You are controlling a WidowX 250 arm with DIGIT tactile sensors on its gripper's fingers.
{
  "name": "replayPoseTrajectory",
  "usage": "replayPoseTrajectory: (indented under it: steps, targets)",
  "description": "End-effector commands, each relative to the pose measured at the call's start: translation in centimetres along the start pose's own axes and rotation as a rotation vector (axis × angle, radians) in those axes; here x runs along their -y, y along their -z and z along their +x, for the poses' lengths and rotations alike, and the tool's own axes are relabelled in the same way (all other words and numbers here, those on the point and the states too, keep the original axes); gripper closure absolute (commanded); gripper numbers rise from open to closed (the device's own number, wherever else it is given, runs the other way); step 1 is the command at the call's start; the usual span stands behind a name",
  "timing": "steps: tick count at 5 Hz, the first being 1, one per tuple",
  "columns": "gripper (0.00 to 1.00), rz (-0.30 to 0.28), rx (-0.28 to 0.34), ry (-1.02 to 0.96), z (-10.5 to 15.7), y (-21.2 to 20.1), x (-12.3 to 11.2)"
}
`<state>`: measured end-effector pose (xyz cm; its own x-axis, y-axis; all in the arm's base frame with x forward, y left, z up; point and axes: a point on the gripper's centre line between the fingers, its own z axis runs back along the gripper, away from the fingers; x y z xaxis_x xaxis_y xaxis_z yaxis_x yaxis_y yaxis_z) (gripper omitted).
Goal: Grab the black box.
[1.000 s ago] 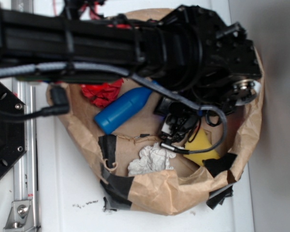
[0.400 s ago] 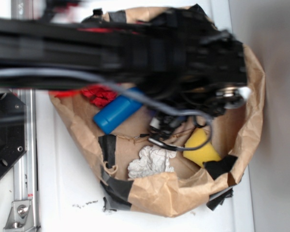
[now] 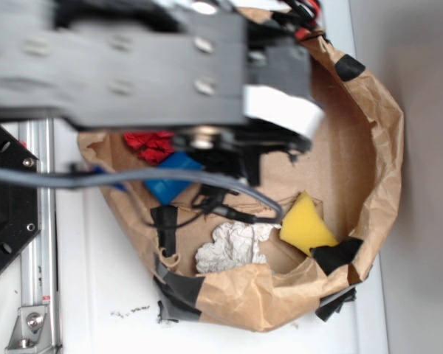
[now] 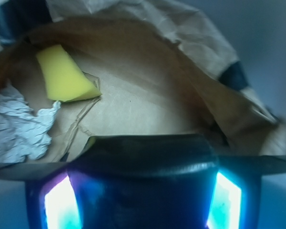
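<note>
Claw (image 4: 142, 191): pinching the black box (image 4: 145, 160) between its two lit fingers (image 4: 62, 202).
Black box: held clear above the brown paper nest (image 4: 148, 95), filling the wrist view's lower half.
Yellow sponge (image 4: 64, 76): on the paper, beside crumpled foil (image 4: 16, 124).
Arm (image 3: 133, 66): blurred across the exterior view.

sponge (image 3: 306, 223) in paper bag (image 3: 369, 133), beside crumpled foil (image 3: 232, 245)

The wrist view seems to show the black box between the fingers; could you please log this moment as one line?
gripper: shut on black box | box: lifted above paper bag floor | yellow sponge: in bag | crumpled foil: in bag
</note>
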<state>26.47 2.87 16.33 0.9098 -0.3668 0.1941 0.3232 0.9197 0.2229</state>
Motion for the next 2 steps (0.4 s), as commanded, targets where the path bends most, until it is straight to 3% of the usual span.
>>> replayPoseTrajectory:
  steps: [1, 2]
  targets:
    - [1.0, -0.058, 0.016, -0.125, 0.4, -10.6, -1.2]
    - [1.0, -0.111, -0.031, -0.17, -0.7, -10.2, -1.1]
